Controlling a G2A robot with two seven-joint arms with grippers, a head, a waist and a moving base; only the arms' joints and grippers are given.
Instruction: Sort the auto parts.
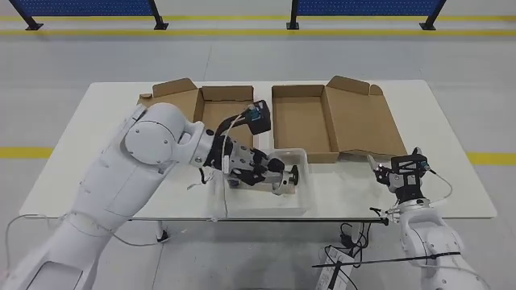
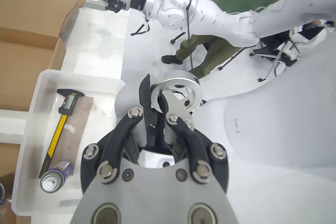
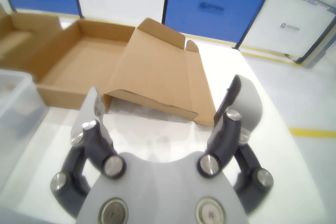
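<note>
The left pincer (image 2: pixel 155 99) pinches a metal ring (image 2: pixel 195 84), one finger through its hole and the other outside its rim, held above the clear plastic bin (image 2: pixel 39 83) at the front edge of the table (image 1: pixel 105 129). A caliper (image 2: pixel 61 125) and a small can (image 2: pixel 53 177) lie in the bin, below and apart from the ring. Two open cardboard boxes, the left box (image 1: pixel 226 109) and the right box (image 1: pixel 302 125), sit behind the bin. The right pincer (image 3: pixel 164 93) is spread wide, near the right box's flap.

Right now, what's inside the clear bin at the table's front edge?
A yellow-and-black caliper, a small can, and a brown sheet partly under the caliper. From above, the left end effector, shut on a metal ring, covers part of the bin.
</note>
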